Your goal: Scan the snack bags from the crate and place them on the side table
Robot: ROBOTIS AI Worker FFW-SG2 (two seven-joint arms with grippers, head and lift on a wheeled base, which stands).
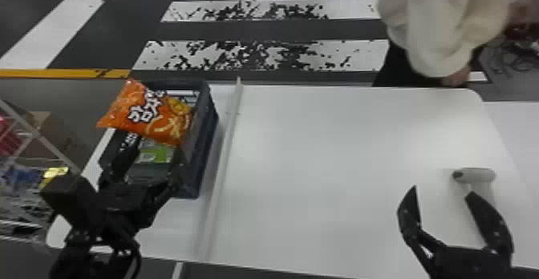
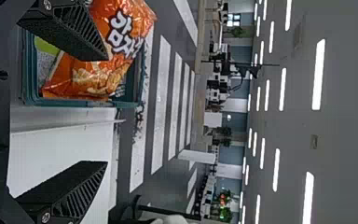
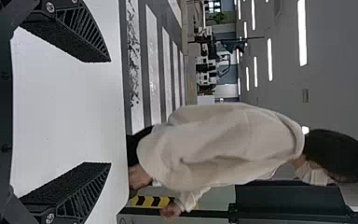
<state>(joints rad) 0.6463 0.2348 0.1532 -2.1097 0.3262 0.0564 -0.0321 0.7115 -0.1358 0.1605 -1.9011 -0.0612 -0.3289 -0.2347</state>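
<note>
Left gripper (image 1: 155, 154) and right gripper (image 1: 443, 191) stand apart-fingered; picking seems the step, next needing left around the orange bag (image 1: 160, 114).

A rail (image 1: 224, 158) crosses the surface (image 1: 329, 146) from far to near edge; past the left edge stands a rack (image 1: 39, 136); beyond the far edge, white stripes (image 1: 66, 25) and a yellow line (image 1: 64, 73) mark the floor (image 1: 280, 30)

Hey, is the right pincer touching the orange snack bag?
Apart. In the head view, the orange snack bag lies at the crate, with a broad stretch of white table between it and the right pincer.
</note>
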